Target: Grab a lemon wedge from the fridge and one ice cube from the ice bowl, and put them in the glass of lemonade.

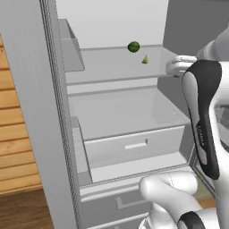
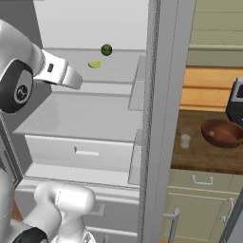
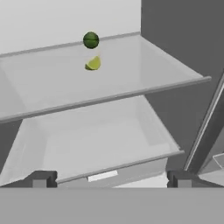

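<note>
The lemon wedge (image 3: 93, 64) is a tiny pale yellow-green sliver with a pointed tip, lying on the upper glass shelf (image 1: 112, 67) inside the open fridge (image 1: 40, 112), toward the back. Just behind it, near the rear wall, sits a larger dark green ball (image 3: 91, 40), close to the wedge but apart from it. Below the shelf comes a second glass shelf and then a pale drawer (image 1: 134, 145) with a slot handle. The hand (image 3: 111, 179) hangs in front of the fridge interior, well short of the wedge, its two dark fingertips (image 3: 40, 179) spread as wide as they go, with nothing between them. The shelf between hand and wedge is bare, so only the green ball stands close by. In the right base view, past the fridge's open door edge, a wooden desk (image 2: 204, 154) carries the glass of lemonade (image 2: 185, 138), a small clear tumbler with pale liquid, and just to its right the ice bowl (image 2: 222, 132), low, round and reddish-brown. A dark appliance (image 2: 236, 102) stands behind the bowl.
</note>
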Controlling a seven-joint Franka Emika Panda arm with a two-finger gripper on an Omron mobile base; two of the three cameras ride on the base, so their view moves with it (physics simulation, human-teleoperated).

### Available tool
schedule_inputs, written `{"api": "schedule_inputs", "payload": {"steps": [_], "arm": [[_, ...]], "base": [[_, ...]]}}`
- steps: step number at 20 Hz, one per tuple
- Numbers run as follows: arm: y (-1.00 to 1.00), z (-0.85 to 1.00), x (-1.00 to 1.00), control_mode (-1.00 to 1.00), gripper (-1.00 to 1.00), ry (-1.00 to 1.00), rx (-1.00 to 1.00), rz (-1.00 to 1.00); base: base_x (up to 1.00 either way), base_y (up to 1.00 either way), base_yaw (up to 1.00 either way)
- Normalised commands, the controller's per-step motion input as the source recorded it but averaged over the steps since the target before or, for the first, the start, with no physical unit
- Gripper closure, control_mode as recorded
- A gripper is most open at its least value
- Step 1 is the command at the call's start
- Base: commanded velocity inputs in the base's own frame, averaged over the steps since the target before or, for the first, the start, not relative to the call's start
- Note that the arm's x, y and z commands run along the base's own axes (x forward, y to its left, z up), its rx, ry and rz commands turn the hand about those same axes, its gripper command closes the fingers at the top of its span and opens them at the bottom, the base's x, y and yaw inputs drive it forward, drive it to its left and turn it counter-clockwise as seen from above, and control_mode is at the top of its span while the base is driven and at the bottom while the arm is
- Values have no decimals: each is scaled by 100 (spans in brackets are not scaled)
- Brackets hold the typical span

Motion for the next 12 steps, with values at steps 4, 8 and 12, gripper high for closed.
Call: {"api": "schedule_inputs", "payload": {"steps": [4, 8, 12], "arm": [[-4, -32, 100, -100, -100, 6, 0, -19], [-3, -58, 100, -100, -100, 0, 0, -2], [0, -4, 97, -100, -100, -4, 1, 1]], "base": [[0, 0, 0], [0, 0, 0], [0, 0, 0]]}}
